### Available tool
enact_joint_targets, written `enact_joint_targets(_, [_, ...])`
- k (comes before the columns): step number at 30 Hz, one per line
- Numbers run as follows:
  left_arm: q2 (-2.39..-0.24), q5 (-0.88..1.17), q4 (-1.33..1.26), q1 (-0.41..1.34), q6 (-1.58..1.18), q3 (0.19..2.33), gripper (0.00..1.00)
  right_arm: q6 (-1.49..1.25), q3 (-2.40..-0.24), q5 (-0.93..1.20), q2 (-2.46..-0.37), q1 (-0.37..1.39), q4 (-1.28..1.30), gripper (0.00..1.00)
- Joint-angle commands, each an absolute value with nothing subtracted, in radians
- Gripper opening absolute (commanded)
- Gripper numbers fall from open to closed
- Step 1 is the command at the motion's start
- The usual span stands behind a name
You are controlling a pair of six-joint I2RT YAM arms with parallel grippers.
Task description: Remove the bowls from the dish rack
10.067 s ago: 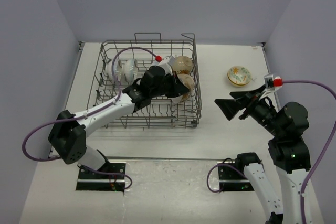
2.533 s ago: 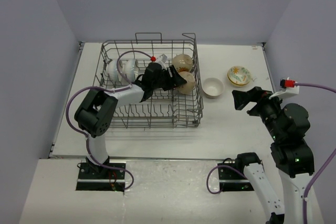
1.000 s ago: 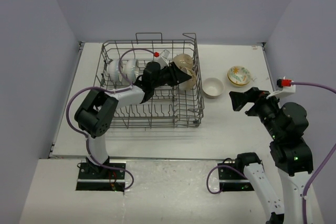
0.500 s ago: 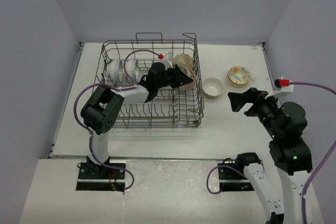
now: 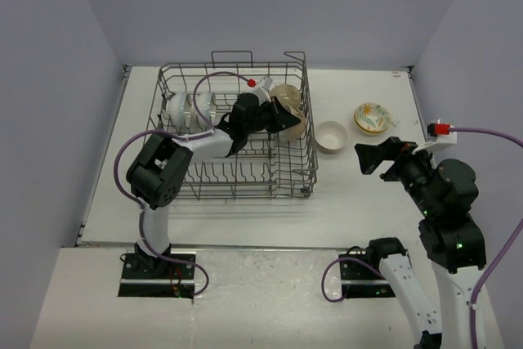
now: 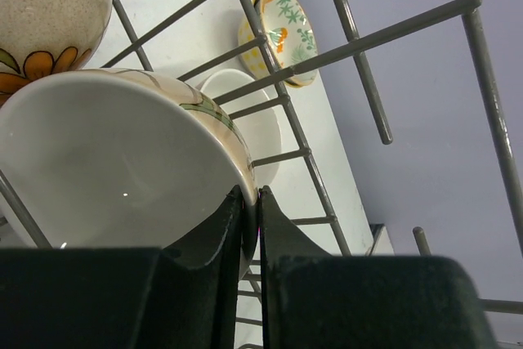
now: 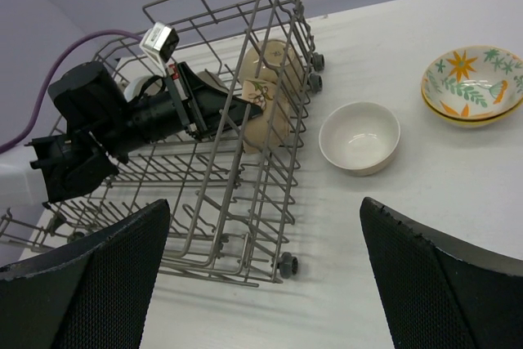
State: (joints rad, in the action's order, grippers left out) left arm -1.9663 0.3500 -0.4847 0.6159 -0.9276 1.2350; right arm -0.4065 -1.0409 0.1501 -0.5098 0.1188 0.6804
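Because glazed ceramic is hard, slick and quick to chip, I treat the tan patterned bowl [image 6: 122,169] as something to ease out, not yank. It stands on edge among the tines at the far right end of the dish rack [image 5: 245,177], its cream inside turned toward my left wrist camera. A second tan bowl [image 6: 49,14] with orange flowers stands just on its far side. My left jaws are pinched narrow on the rim, one finger inside the wall and one outside. That rim is the only sensible hold, since the body looks too wide and round to span.

The bowl seems light for its size, but I judge that a thin pinch on glaze can swivel. The bowl may swing downward once the tines no longer prop it. The wires crowd close on its right side, so I expect a snag or a knock against its neighbour if I lift at an angle.

My right jaws stand wide apart with nothing between them, hovering over the desk [image 5: 359,202] to the right of the rack. Beneath them a plain white bowl [image 7: 359,138] sits upright just right of the rack. Yellow floral bowls [image 7: 472,83], seemingly nested, rest farther right. White bowls [image 5: 181,106] wait at the rack's far left, so I reckon the unloading is only partly done.
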Motion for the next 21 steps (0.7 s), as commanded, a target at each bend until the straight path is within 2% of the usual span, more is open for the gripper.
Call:
enact_joint_targets(1, [-1.947,0.361,-0.46,0.632,-0.893,1.258,0.0,-0.388,-1.045,0.17,-0.511,0.121,0.646,0.99])
enact_joint_targets(6, [-1.862,0.368,-0.46,0.632,-0.845,1.252,0.0,-0.391,-1.045,0.175,-0.514,0.123,0.641,0.99])
enact_joint_targets(21, [-1.783,0.388,-0.59,0.63,-0.793,1.217,0.0,-0.385,-1.048,0.184,-0.505,0.121,0.638,0.99])
